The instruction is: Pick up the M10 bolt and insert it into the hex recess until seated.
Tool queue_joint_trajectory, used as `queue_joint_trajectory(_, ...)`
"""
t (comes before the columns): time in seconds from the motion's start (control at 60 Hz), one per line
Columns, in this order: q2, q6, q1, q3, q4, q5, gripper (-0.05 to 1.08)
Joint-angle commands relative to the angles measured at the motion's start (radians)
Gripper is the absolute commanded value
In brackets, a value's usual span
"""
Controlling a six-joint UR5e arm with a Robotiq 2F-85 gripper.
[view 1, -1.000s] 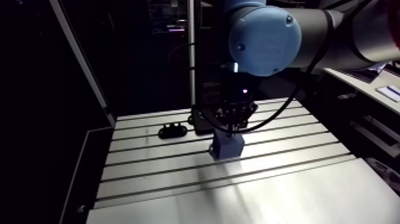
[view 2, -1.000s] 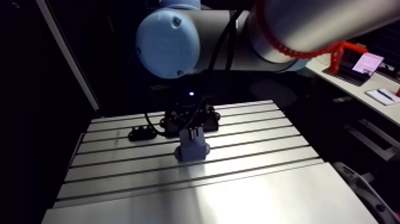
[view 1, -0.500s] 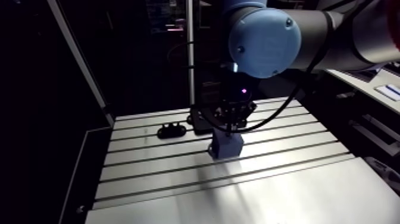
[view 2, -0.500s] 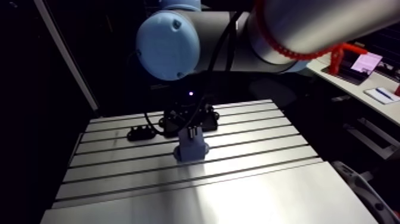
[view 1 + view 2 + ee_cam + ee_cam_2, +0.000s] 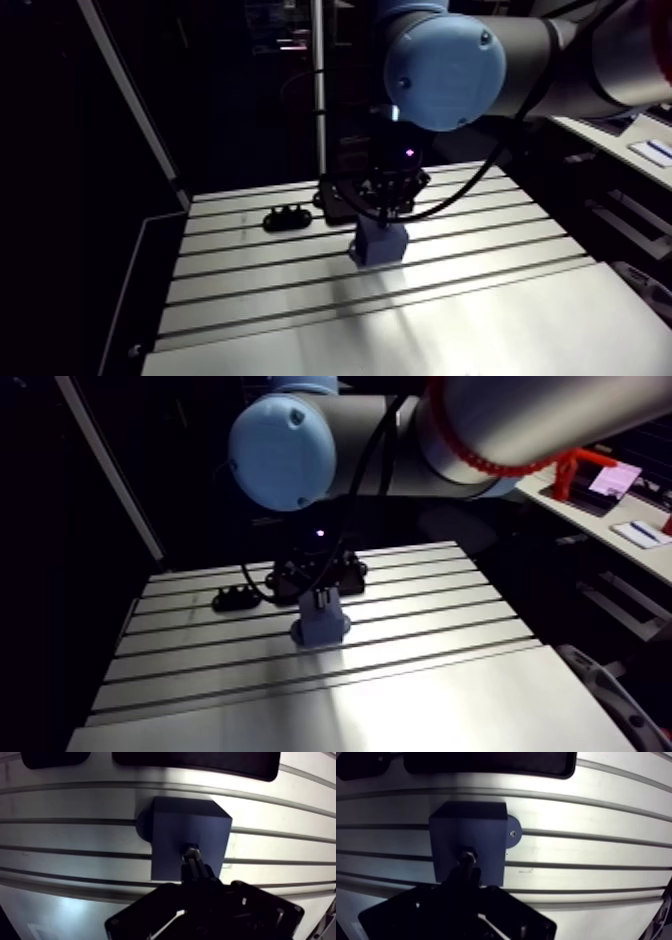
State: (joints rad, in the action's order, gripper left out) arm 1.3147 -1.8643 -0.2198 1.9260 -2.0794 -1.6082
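Note:
A blue-grey block (image 5: 172,827) stands on the slotted aluminium table (image 5: 75,802), with a round flange and screw at its side (image 5: 512,833). In the wrist view my gripper (image 5: 194,864) hangs straight over the block's top face, its dark fingers (image 5: 202,874) pressed together. A short metal stub, the M10 bolt (image 5: 191,851), sticks out from between them. Its end sits at a small dark recess in the top face. I cannot tell how deep it reaches. In the arm view the gripper (image 5: 386,195) stands directly above the block (image 5: 379,243).
A small black lumpy part (image 5: 288,216) lies on the table behind and left of the block. A dark flat plate (image 5: 195,762) lies just beyond the block. The table's left edge (image 5: 170,290) borders a dark drop.
The arm view has shifted very slightly. The gripper stays over the block with the bolt, and I see no other change.

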Motion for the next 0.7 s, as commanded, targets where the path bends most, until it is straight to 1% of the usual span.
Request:
queue_joint_trajectory(0.017, -0.007, 0.000, -0.001, 0.000, -0.002, 0.000, 1.01)
queue_joint_trajectory(0.7, -0.010, -0.002, -0.001, 0.001, -0.002, -0.001, 1.01)
